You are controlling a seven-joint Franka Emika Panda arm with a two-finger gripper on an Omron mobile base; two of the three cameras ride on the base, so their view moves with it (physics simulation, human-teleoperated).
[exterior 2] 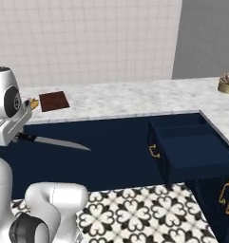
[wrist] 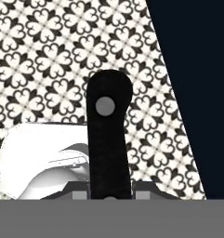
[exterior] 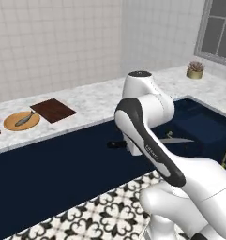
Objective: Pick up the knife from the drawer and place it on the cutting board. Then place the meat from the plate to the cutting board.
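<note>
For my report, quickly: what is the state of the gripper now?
Gripper: jaws shut on the knife, held by its black handle in the air.

Knife: smooth silver-grey metallic blade; matt black handle with pale grey rivets.

Cutting board: dark reddish-brown wood, visible grain, matt.

Plate: orange-tan, wood-like, smooth, low sheen.

Meat: a grey-silver fish with a dull surface.

Counter: white and grey marbled stone, polished look.

Drawer: flat navy-blue painted front, matt; brass-coloured metal pull with slight shine.

Floor: smooth tiles with a black-and-white ornamental pattern.

Wall: off-white square tiles, faint grout lines, satin finish.
</note>
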